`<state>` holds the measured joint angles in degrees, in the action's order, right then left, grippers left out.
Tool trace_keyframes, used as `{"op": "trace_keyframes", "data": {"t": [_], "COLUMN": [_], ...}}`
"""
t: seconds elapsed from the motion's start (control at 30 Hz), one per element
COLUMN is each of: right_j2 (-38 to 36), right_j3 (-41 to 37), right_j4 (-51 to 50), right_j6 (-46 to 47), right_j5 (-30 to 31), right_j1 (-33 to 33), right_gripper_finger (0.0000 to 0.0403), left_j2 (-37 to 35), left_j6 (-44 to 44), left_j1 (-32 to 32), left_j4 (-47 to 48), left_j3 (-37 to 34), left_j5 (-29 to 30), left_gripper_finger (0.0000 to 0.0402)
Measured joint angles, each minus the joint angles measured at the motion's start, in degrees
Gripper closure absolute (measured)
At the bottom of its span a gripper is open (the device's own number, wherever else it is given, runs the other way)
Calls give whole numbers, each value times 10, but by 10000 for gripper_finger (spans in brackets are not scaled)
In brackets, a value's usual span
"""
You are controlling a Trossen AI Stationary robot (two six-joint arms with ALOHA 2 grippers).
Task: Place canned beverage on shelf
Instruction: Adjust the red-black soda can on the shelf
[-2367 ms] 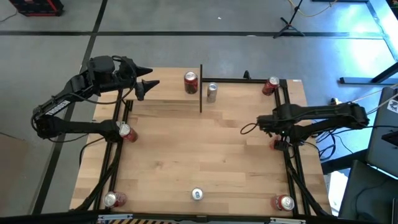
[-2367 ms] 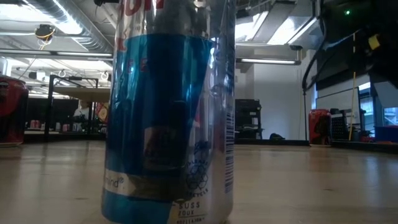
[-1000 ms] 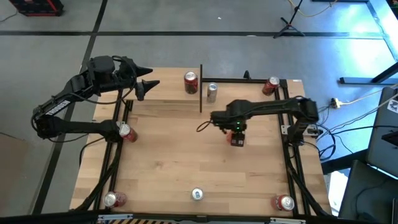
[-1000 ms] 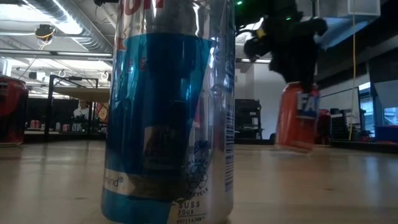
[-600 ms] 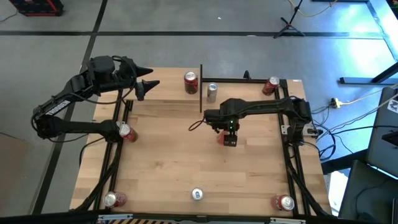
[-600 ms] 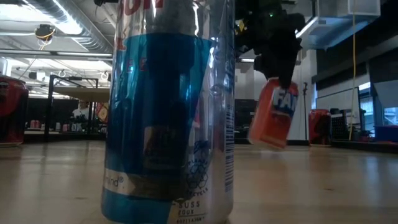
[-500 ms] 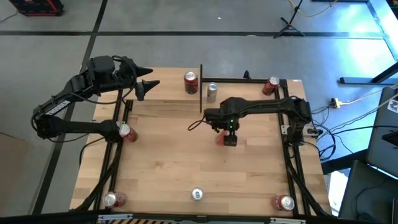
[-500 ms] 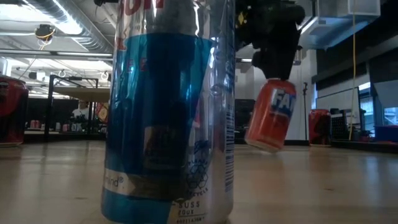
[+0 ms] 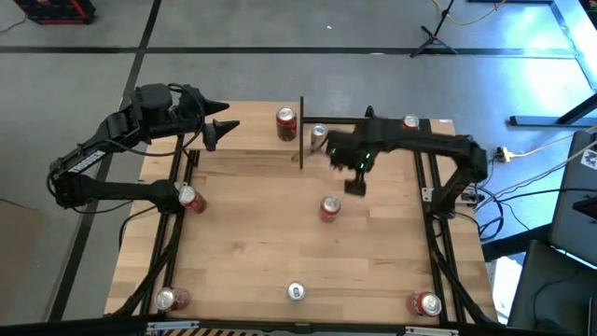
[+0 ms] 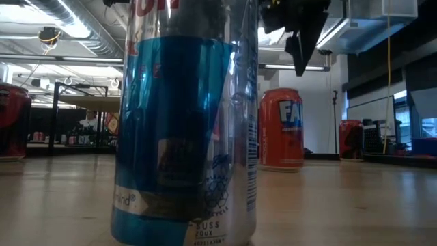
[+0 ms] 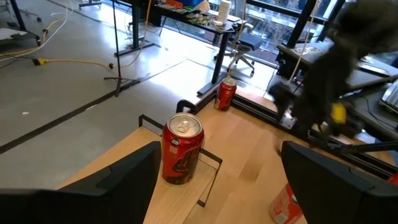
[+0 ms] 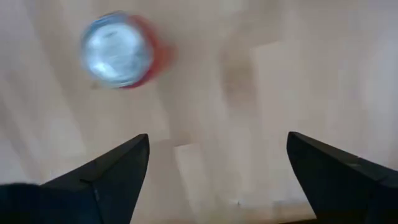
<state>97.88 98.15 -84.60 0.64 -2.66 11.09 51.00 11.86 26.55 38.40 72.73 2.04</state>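
Orange-red, the canned beverage stands upright on the bare light-wood table near its middle, held by nothing; in the low view it sits behind a large blue and silver can that fills the foreground. The right tool hangs above the table just beyond the can, toward the far edge, its fingers spread wide and empty; its wrist view looks down on the can's silver top at the upper left. The shelf lies at the table's far edge, with a red can and a silver can standing there. The left tool waits at the far left corner, fingers apart and empty.
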Motion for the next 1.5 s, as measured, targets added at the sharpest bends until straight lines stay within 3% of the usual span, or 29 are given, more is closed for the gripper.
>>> {"op": "trace_keyframes", "data": {"t": [0.2, 0.43, 0.6, 0.7, 1.27, 1.5], "right_j2": [-47, -50, -50, -48, 43, 63], "right_j3": [0, 0, 0, 0, -2, -24], "right_j4": [-19, -20, 17, 33, 1, 5], "right_j6": [-36, -90, -113, -117, -73, -98], "right_j5": [70, 113, 208, 246, 179, 193], "right_j1": [144, 336, 423, 452, 515, 525], "right_gripper_finger": [47, 47, 47, 47, 47, 47], "left_j2": [0, 0, 0, 0, 0, 0], "left_j6": [0, 0, 0, 0, 0, 0], "left_j1": [0, 0, 0, 0, 0, 0], "left_j4": [0, 0, 0, 0, 0, 0], "left_j3": [0, 0, 0, 0, 0, 0], "left_j5": [0, 0, 4, 7, 18, 17], "left_gripper_finger": [79, 79, 79, 79, 79, 79]}}
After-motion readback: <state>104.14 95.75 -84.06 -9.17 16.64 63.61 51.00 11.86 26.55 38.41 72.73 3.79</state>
